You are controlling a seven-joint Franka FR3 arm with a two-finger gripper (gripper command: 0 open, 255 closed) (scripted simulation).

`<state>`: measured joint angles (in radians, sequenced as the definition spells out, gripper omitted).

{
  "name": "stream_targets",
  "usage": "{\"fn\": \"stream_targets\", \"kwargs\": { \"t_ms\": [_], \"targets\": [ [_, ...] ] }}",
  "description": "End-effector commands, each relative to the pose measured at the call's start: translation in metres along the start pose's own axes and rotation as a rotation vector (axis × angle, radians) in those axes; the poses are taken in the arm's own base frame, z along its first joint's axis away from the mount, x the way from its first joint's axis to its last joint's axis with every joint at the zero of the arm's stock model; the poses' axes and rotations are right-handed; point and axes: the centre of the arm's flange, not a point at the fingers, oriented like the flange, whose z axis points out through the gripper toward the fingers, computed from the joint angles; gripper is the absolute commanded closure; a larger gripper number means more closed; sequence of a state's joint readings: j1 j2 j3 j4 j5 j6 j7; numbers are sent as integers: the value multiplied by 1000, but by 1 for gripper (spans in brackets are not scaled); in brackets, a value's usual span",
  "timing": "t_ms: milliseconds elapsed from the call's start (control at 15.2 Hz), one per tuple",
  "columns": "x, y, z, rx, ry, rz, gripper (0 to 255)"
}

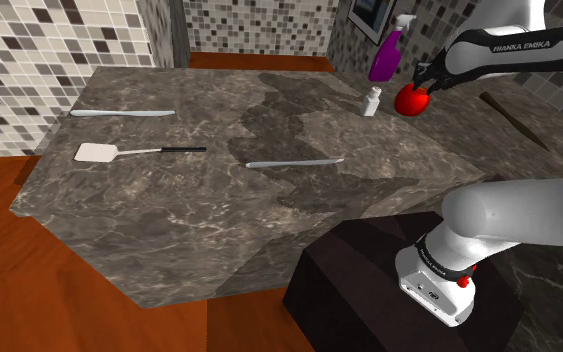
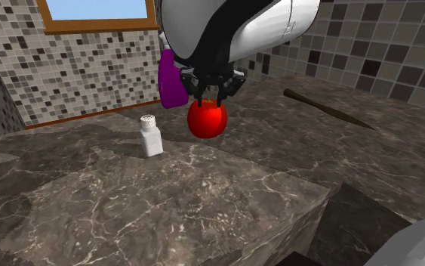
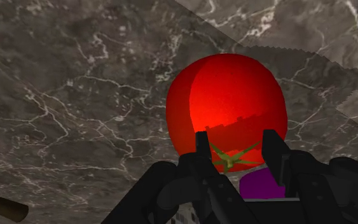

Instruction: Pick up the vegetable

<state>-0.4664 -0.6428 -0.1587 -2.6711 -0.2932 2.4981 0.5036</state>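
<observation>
- Gripper (image 2: 209, 89) (image 1: 424, 86) (image 3: 234, 145): a black two-finger hand, pointing down. Its fingers are clasping the top of the tomato, one on each side of the green stem, and are standing only as far apart as that hold needs.
- Tomato (image 2: 207, 119) (image 1: 411, 100) (image 3: 227, 102): red, round, with a green stem. It is hanging from the fingers and seems to be sitting just clear of the countertop (image 1: 219, 220), near the back edge by the tiled wall.
- Shaker (image 2: 152, 135) (image 1: 371, 101): white with a perforated cap. It is standing upright on the dark marbled countertop just beside the tomato, without touching it.
- Spray bottle (image 2: 171, 79) (image 1: 385, 55) (image 3: 260, 184): purple, standing behind the tomato, closer to the back edge.
- Stick (image 2: 331, 109) (image 1: 514, 120): dark, long and thin. It is lying flat on the countertop, apart from the tomato on the side away from the shaker.
- Knife (image 1: 294, 162): pale, lying flat toward the middle of the countertop.
- Spatula (image 1: 139, 152): white blade and black handle, lying well apart from the tomato, toward the countertop's far end.
- Second knife (image 1: 122, 113): pale, lying beyond the spatula, nearer the back edge.
</observation>
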Motion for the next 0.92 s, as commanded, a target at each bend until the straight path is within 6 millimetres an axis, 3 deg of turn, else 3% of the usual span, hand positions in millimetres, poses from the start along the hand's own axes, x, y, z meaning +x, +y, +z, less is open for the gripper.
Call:
{"fn": "stream_targets", "kwargs": {
  "t_ms": [0, 132, 858],
  "targets": [
    [-1, 0, 1, -1, -3, 0, 255],
    [0, 0, 0, -1, -3, 0, 255],
    [27, -3, -52, -1, -3, 0, 255]
  ]
}}
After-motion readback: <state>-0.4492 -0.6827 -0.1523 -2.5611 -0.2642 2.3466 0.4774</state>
